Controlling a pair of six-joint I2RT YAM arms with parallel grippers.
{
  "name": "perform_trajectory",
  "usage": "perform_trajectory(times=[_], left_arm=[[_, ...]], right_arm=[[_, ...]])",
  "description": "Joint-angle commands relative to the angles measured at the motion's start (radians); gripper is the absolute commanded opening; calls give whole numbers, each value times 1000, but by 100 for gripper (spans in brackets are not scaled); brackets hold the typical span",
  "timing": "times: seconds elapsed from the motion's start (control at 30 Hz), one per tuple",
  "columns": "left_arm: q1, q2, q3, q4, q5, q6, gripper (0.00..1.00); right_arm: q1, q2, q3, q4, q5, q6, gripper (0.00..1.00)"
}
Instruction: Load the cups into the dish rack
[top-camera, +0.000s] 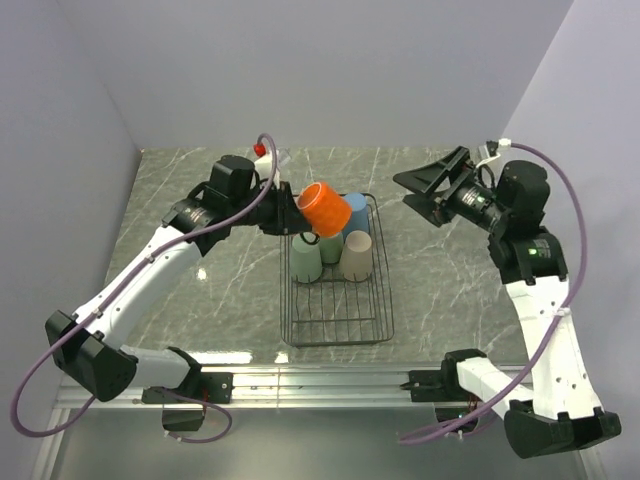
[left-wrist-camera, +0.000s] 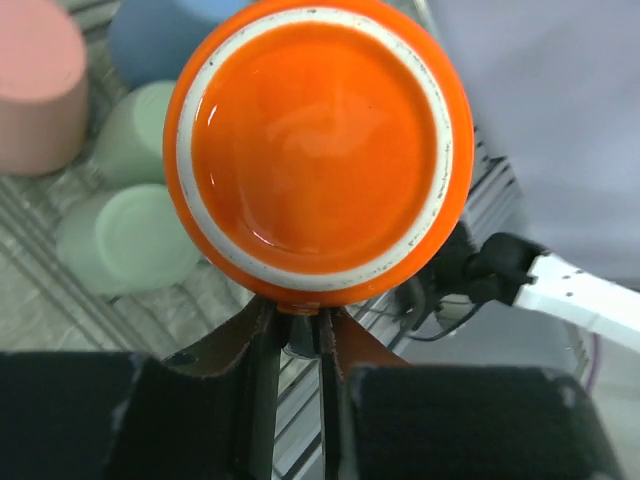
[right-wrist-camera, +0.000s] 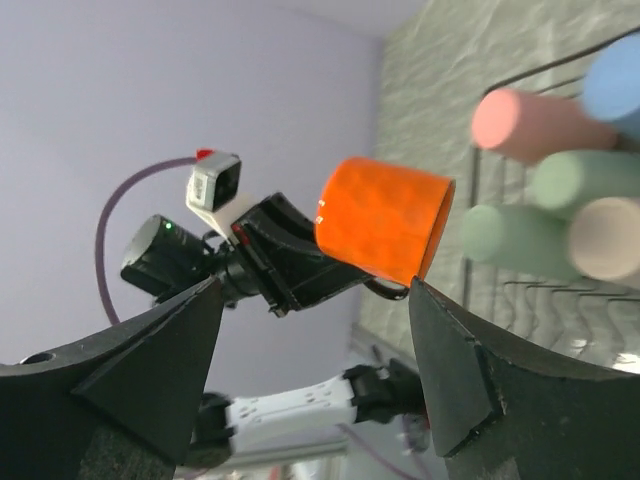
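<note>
top view: the left gripper (top-camera: 296, 212) is clenched on the orange mug (top-camera: 323, 208) and holds it in the air over the far left corner of the dish rack (top-camera: 386, 300), which sits on the tabletop (top-camera: 450, 290). the right gripper (top-camera: 421, 192) hangs well apart to the right, its jaws spread wide and carrying nothing.

left wrist view: the two fingers (left-wrist-camera: 262, 350) pinch the mug's handle (left-wrist-camera: 300, 335) just below the body. the base, with its pale foot ring, faces the camera, so the mouth points away toward the rack.

right wrist view: the mug lies tilted on its side, clear of the rack wires. five tumblers stand close together in the far part of the rack: the pink cup (right-wrist-camera: 530, 120), the blue cup (right-wrist-camera: 615, 80), two pale green cups (right-wrist-camera: 590, 180) and the beige cup (right-wrist-camera: 610, 235).

handling, as a judgement: the mug looks rigid and glossy, hence slippery, and heavier than the tumblers. whether it is glazed ceramic or plastic cannot be told. a hold on the handle alone lets the body swing about the pinch. the free wire grid nearer the arms looks the safest place to set it, lowered gently and kept off its neighbours.
</note>
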Motion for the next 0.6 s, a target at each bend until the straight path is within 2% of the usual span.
perform_trajectory(times=[0.0, 0.1, 0.27, 0.43, 0.57], left_arm=[[-11, -43, 6, 13, -24, 121, 0], [-62, -29, 20, -25, -15, 191, 0], [-189, 34, 63, -102, 29, 250, 0], [-235, 49, 79, -151, 131, 270, 0], [-267, 97, 93, -267, 161, 346, 0]], right_arm=[[-26, 1, 149, -348, 115, -240, 82], [-69, 35, 189, -479, 203, -328, 81], [-95, 21, 124, -440, 175, -285, 80], [-97, -9, 61, -424, 174, -251, 78], [-98, -25, 31, -440, 181, -253, 77]])
